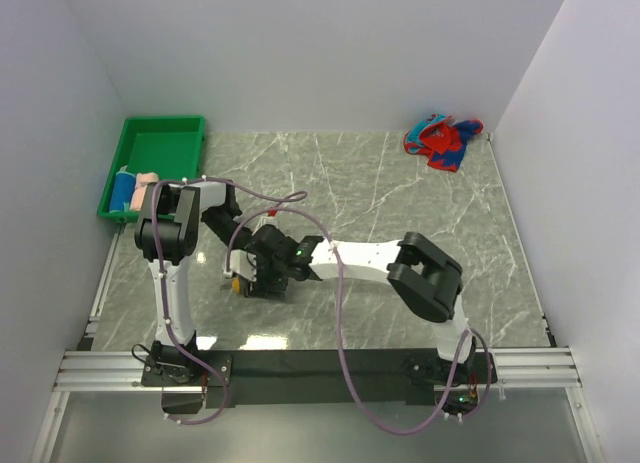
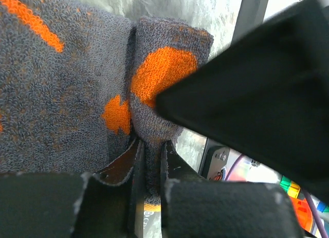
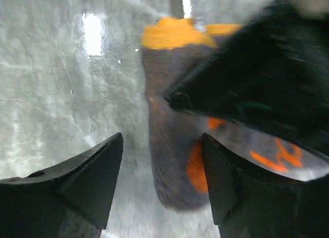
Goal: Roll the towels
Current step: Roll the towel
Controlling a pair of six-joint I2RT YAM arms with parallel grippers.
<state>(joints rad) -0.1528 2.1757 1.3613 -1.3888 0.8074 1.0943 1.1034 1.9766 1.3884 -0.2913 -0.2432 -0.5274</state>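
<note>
The orange towel (image 2: pixel 61 78), grey with orange patches, lies partly rolled on the marble table. My left gripper (image 2: pixel 152 168) is shut on a fold of it. In the right wrist view its rolled end (image 3: pixel 172 156) lies between the open jaws of my right gripper (image 3: pixel 162 145). In the top view both grippers meet at centre left, left gripper (image 1: pixel 243 266) and right gripper (image 1: pixel 268 275), hiding all but an orange scrap of the towel (image 1: pixel 237 280). The red-and-blue towel (image 1: pixel 443 141) lies crumpled at the far right corner. A blue roll (image 1: pixel 122 188) and a pale pink roll (image 1: pixel 147 180) sit in the tray.
The green plastic tray (image 1: pixel 160 143) stands at the far left against the wall. White walls close in the table on the left, back and right. The arms' cables loop over the middle of the table (image 1: pixel 400 183).
</note>
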